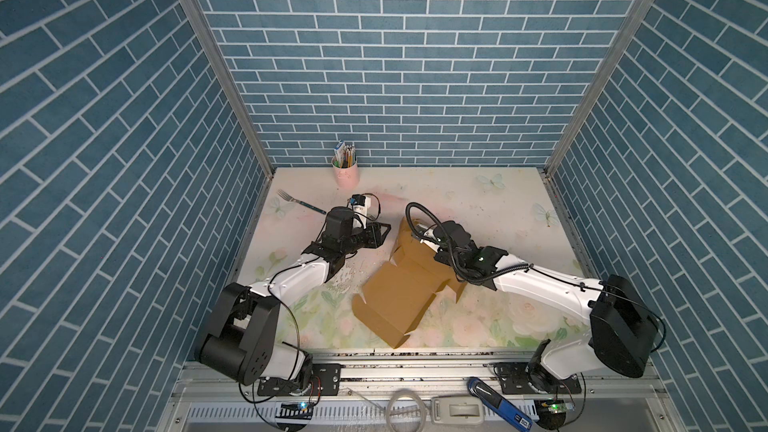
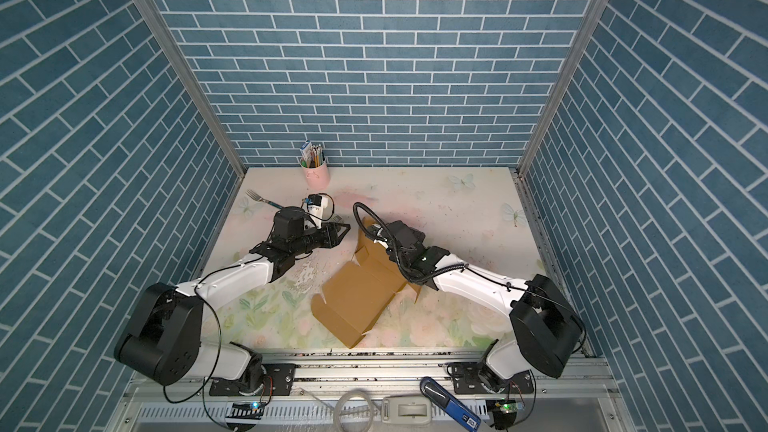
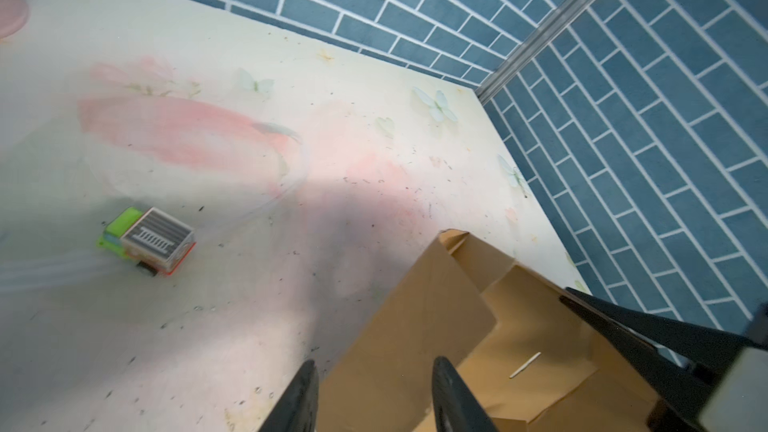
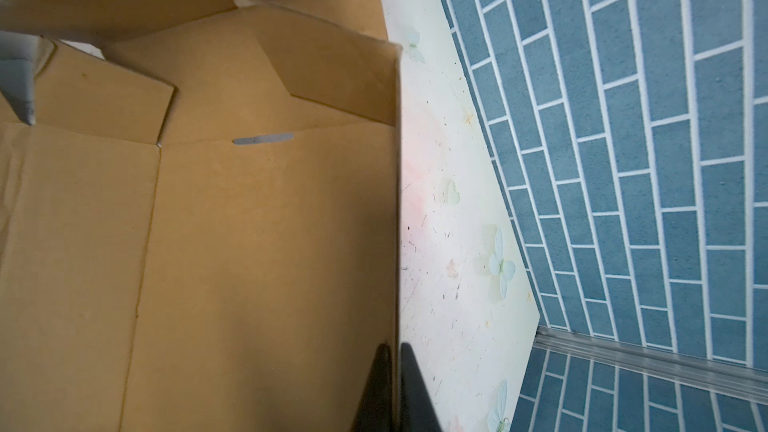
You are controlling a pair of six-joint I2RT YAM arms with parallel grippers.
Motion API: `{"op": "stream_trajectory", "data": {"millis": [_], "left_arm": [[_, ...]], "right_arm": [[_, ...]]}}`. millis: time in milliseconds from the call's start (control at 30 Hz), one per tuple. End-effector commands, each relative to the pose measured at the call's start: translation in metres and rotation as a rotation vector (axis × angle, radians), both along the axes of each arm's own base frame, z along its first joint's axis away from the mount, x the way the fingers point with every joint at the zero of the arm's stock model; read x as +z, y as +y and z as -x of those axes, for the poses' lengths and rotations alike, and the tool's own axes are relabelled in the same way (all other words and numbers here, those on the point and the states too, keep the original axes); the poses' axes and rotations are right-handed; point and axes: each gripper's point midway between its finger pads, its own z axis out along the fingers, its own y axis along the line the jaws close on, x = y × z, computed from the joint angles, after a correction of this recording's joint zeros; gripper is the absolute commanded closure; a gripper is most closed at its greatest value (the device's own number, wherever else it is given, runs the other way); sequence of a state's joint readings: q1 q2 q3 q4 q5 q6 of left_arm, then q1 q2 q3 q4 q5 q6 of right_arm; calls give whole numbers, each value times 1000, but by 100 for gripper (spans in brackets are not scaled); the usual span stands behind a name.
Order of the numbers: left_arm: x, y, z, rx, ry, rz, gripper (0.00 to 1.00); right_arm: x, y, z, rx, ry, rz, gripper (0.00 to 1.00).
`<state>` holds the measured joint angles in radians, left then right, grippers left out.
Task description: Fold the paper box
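Pencils (image 1: 348, 154) fill pink cup (image 1: 346, 178); right tool (image 4: 395, 353) pinches wall of paper box (image 4: 249, 243), left tool (image 3: 376, 365) gapes free.

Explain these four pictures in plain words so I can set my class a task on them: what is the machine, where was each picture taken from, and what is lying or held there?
This is a robot with two arms on a flowered table walled in blue brick. Two pictures look down from overhead, nearly the same view. The other two come from a camera on each arm's wrist, looking past its hand. On the table are a half-folded brown paper box, a fork, a pink cup of pencils and a small green toy. The right hand is shut on one raised wall of the box. The left hand is open near another flap, holding nothing.
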<state>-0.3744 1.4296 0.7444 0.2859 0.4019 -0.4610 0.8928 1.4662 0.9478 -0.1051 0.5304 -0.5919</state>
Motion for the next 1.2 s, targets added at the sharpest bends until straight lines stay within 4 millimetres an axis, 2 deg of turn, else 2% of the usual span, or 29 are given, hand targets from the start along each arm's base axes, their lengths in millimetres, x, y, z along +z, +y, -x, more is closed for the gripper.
{"op": "stream_trajectory", "data": {"millis": [0, 100, 233, 300, 500, 767, 967, 1167], "left_arm": [[-19, 11, -10, 39, -5, -65, 53], [-40, 12, -15, 29, 24, -104, 52], [-67, -4, -22, -49, 84, -103, 51], [-71, -12, -23, -89, 84, -81, 51], [-67, -26, -16, -176, 48, -19, 51], [-67, -35, 2, -237, 8, 33, 51], [-70, -39, 15, -273, -22, 58, 51], [-64, -44, 24, -304, -58, 69, 51]], "right_arm": [[0, 1, 1, 28, -27, 59, 92], [-1, 2, 2, 40, -33, 79, 92], [-4, 6, 1, 58, -49, 137, 92], [-6, 7, 1, 62, -54, 154, 93], [-5, 8, 0, 71, -64, 173, 93], [-3, 10, -4, 81, -81, 218, 93], [3, 17, -3, 104, -127, 248, 93], [17, 28, 3, 137, -187, 247, 93]]}}
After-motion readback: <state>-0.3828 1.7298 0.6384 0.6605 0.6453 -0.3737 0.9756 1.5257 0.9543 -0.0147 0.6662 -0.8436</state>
